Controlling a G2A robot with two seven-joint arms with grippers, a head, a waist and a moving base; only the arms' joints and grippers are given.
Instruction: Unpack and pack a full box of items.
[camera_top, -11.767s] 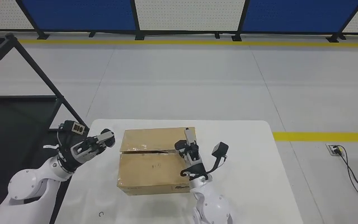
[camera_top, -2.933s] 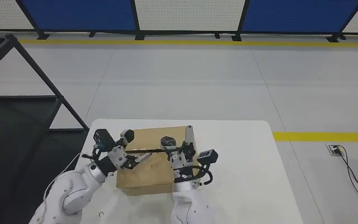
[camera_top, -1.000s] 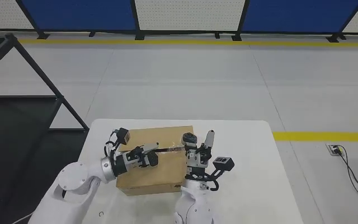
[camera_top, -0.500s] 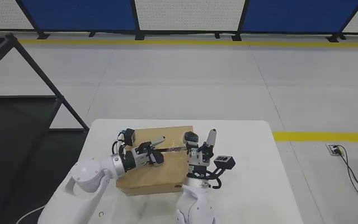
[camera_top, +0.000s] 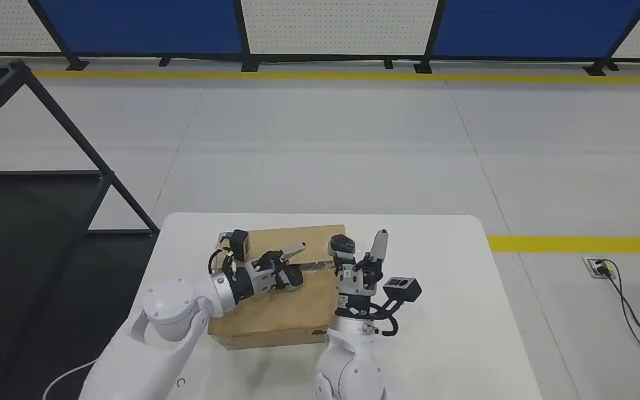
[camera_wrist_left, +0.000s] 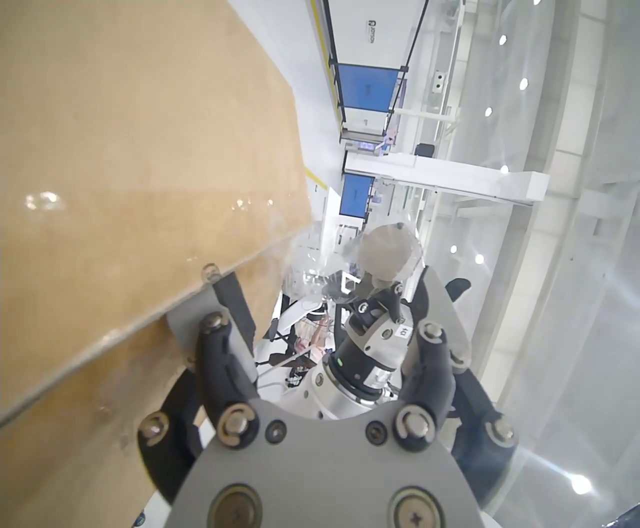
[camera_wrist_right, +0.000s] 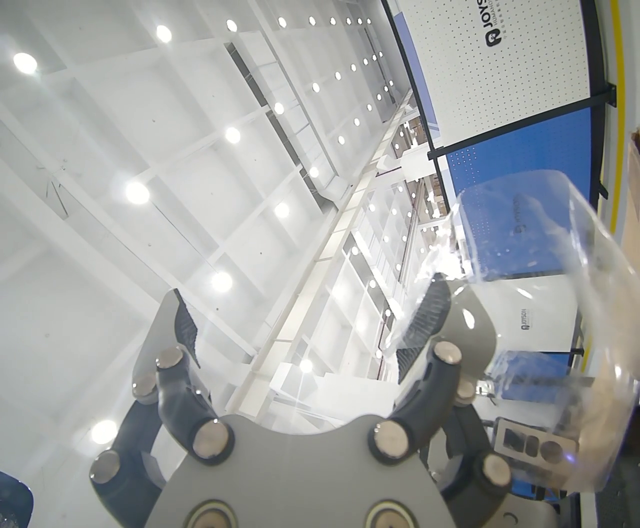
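A brown cardboard box (camera_top: 270, 310) lies on the white table (camera_top: 450, 300). My left gripper (camera_top: 292, 265) is open over the box's top seam. In the left wrist view the left gripper (camera_wrist_left: 325, 290) has one finger (camera_wrist_left: 227, 310) against the edge of a box flap (camera_wrist_left: 125, 150). My right gripper (camera_top: 360, 245) stands at the box's right end, pointing upward and open. In the right wrist view the right gripper (camera_wrist_right: 305, 320) holds nothing, and a curled strip of clear tape (camera_wrist_right: 550, 280) clings by one finger (camera_wrist_right: 430, 315).
The table has bare surface to the right of the box and in front of it. A small dark ring (camera_top: 181, 383) lies near the table's front left. Blue and white partition panels (camera_top: 330, 25) stand far behind on the floor.
My left gripper has slid rightward along the box's top seam, closer to the right gripper. The right arm has stayed almost still, pointing up.
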